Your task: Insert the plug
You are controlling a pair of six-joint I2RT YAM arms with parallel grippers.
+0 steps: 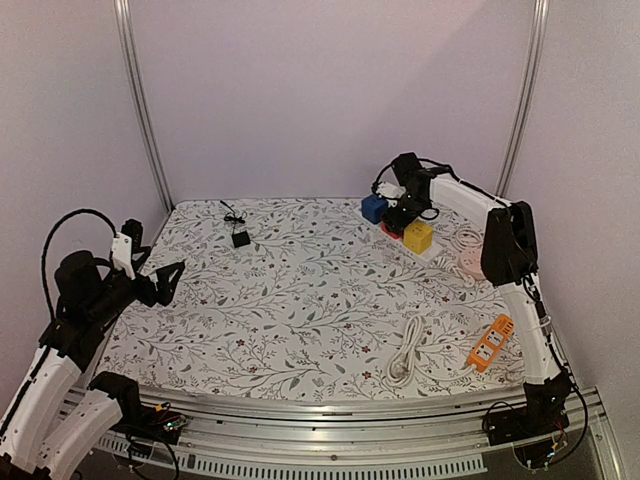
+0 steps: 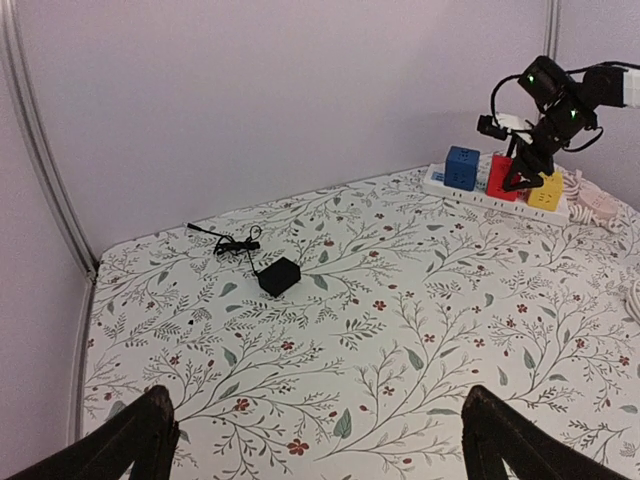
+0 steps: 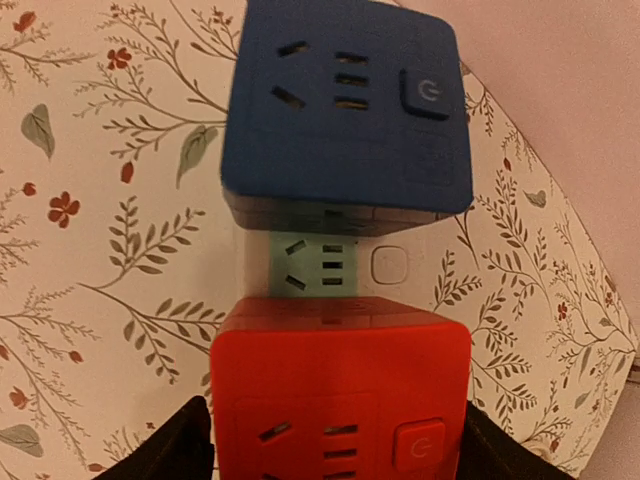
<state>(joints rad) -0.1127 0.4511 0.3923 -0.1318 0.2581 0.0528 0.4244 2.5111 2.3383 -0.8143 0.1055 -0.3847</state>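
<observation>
Right gripper (image 3: 338, 445) sits over the socket strip (image 1: 428, 250) at approx 1 o'clock on the table (image 1: 300, 300). Its jaws are spread wide, w/ fingers (image 3: 185, 445) flanking the red cube (image 3: 340, 390); can't tell if they squeeze it. Blue cube (image 3: 345, 100) is just beyond at 12, w/ a green socket (image 3: 315, 265) between. Both cubes carry a power-symbol button. Black plug adapter (image 1: 241, 238) w/ cord lies at 11 o'clock, well apart. Left gripper (image 2: 315, 440) hovers at 9 o'clock, wide open & empty.
</observation>
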